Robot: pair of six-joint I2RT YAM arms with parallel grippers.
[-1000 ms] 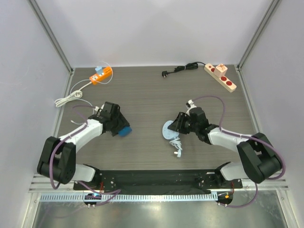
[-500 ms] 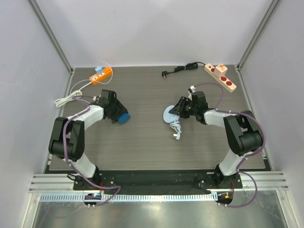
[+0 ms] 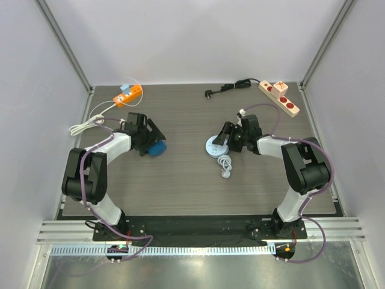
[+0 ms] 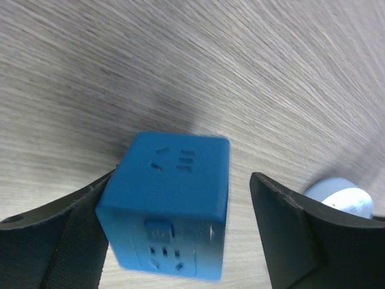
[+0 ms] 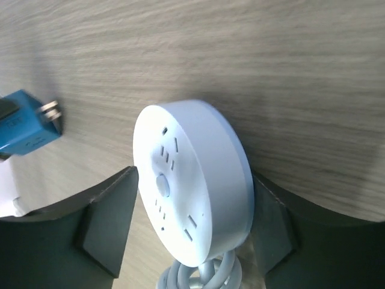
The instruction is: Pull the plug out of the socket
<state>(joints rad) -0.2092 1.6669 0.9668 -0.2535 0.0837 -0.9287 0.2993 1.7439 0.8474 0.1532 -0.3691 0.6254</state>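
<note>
Blue cube plug (image 4: 171, 198) on counter (image 3: 180, 180), between fingers of left gripper (image 4: 180, 205). One finger (image 4: 66, 235) touching its side, the other (image 4: 301, 235) clear of it: gripper wide. Plug prongs bare, well apart from white round socket (image 5: 186, 180). Right gripper (image 5: 192, 180) open wide around socket, socket between fingers. White cord (image 3: 224, 165) coiled just beside socket.
</note>
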